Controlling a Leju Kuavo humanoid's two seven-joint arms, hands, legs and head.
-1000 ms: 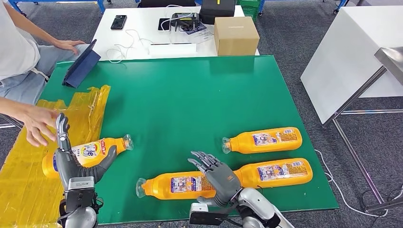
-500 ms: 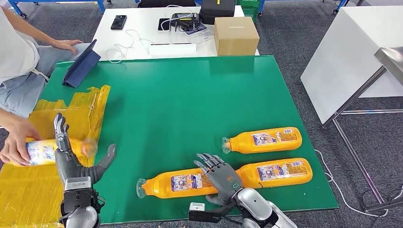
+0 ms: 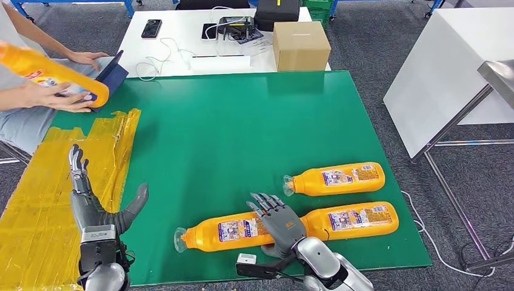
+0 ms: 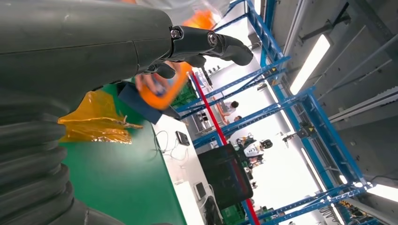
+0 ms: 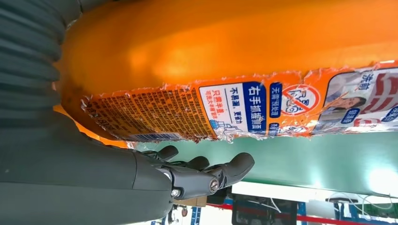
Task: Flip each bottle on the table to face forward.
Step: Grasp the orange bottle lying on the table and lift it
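Three cameras, one high and two riding at the wrists.
Head view looking forward and down over the green table; left wrist view tilting sideways past the left hand toward the table's far edge and ceiling; right wrist view pressing close against a bottle, sharing that bottle with the head view.

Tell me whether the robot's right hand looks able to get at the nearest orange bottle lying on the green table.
Probably yes. The right hand hovers open right over the base end of the nearest orange bottle, which lies flat on the green table. Nothing sits between them, though another orange bottle lies close alongside.
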